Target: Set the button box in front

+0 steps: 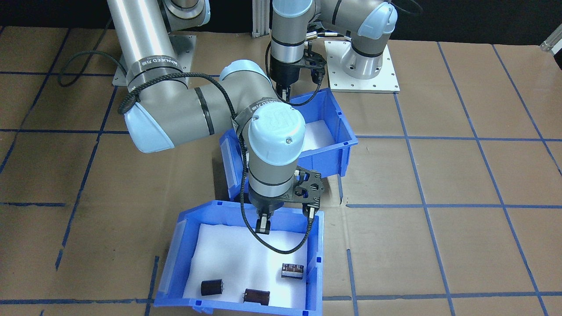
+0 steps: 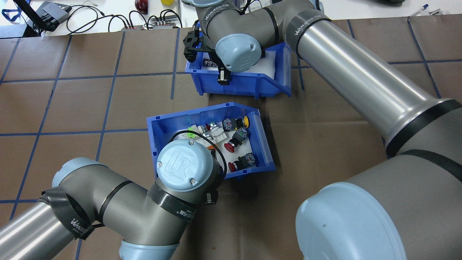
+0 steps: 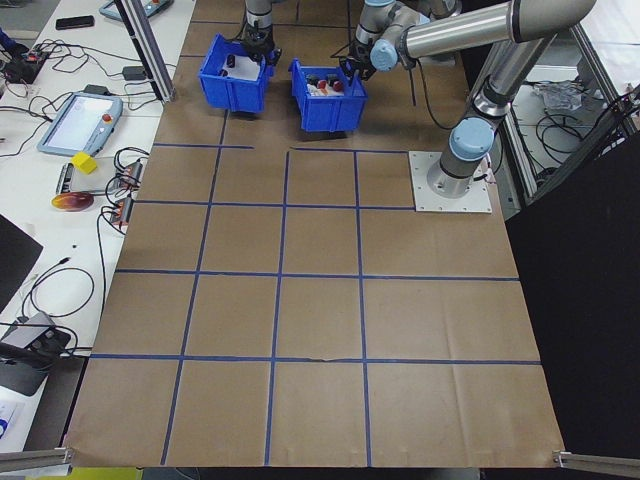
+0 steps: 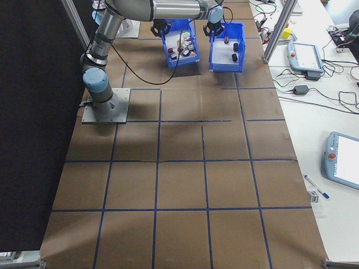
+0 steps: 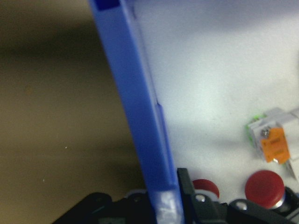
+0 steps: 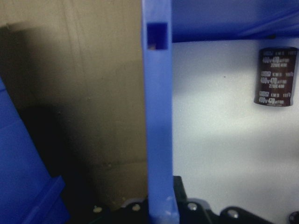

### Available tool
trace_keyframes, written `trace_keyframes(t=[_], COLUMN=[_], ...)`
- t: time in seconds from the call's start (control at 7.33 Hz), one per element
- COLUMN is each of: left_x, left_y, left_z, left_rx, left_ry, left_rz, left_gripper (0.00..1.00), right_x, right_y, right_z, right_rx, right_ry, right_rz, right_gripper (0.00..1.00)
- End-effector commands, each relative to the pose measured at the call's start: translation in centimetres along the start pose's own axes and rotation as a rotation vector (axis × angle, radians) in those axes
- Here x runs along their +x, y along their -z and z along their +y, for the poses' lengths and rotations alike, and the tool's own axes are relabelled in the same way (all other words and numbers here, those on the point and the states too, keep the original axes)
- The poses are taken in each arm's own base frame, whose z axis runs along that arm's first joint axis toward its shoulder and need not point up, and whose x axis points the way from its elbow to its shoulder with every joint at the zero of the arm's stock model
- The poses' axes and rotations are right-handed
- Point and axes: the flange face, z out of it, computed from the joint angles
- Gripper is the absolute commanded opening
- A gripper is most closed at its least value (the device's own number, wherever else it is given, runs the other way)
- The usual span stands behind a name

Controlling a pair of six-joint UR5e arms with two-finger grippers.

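Observation:
The button box point(image 2: 158, 126) is a blue bin on a white foam floor holding red point(image 2: 231, 145), yellow and green push-buttons. In the front-facing view the button box point(image 1: 338, 131) sits tilted behind the other bin, partly hidden by the right wrist. My left gripper point(image 1: 286, 93) is shut on its robot-side wall. In the left wrist view that wall point(image 5: 145, 116) runs between the fingers, beside a red button point(image 5: 265, 186). My right gripper point(image 1: 262, 226) is shut on the wall of the capacitor bin point(image 1: 316, 245).
Dark capacitors point(image 1: 257, 296) lie in the second bin, one capacitor point(image 6: 276, 77) close to the right wrist. The two bins stand close together. Arm base plates point(image 1: 362, 66) sit at the robot side. A bench with cables and teach pendants point(image 3: 78, 120) borders the far edge.

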Motion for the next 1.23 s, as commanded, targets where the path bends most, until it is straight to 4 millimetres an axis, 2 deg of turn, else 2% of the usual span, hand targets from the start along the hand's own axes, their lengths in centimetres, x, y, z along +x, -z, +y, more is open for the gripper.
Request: trace_keyframes(t=[0.0, 0.14, 0.27, 0.41, 0.55, 0.68, 0.82, 0.95, 1.09], left_x=[4.1, 5.3, 7.2, 10.2, 13.7, 16.9, 19.3, 21.2, 22.5], left_y=[-0.9, -1.1, -0.5, -1.3, -2.1, -3.4, -4.4, -5.0, -5.9], left_z=[-3.8, -4.9, -4.9, -5.1, -4.0, -2.9, -1.5, -0.3, 0.6], left_rx=[0.026, 0.028, -0.031, -0.087, -0.153, -0.173, -0.189, -0.260, -0.287], left_ry=[0.004, -0.003, -0.020, 0.012, 0.017, 0.009, -0.004, -0.008, -0.020], left_rz=[0.007, 0.010, 0.050, 0.053, 0.041, 0.035, 0.034, 0.021, 0.012], left_gripper=[0.00, 0.00, 0.00, 0.00, 0.00, 0.00, 0.00, 0.00, 0.00], right_x=[4.6, 6.6, 7.5, 7.6, 7.3, 6.4, 5.0, 3.6, 1.4], right_y=[2.0, 2.9, 3.4, 3.1, 3.2, 3.7, 4.1, 4.4, 4.4], right_z=[7.8, 11.8, 15.1, 18.3, 22.3, 26.2, 29.2, 32.4, 34.3], right_rx=[-0.020, -0.022, -0.026, -0.039, -0.042, -0.038, -0.042, -0.043, -0.041], right_ry=[-0.019, -0.025, -0.013, 0.020, 0.026, 0.016, 0.035, 0.047, 0.058], right_rz=[0.034, 0.044, 0.045, 0.029, 0.012, -0.002, -0.012, -0.025, -0.039], right_gripper=[0.07, 0.07, 0.06, 0.06, 0.06, 0.06, 0.06, 0.06, 0.06])
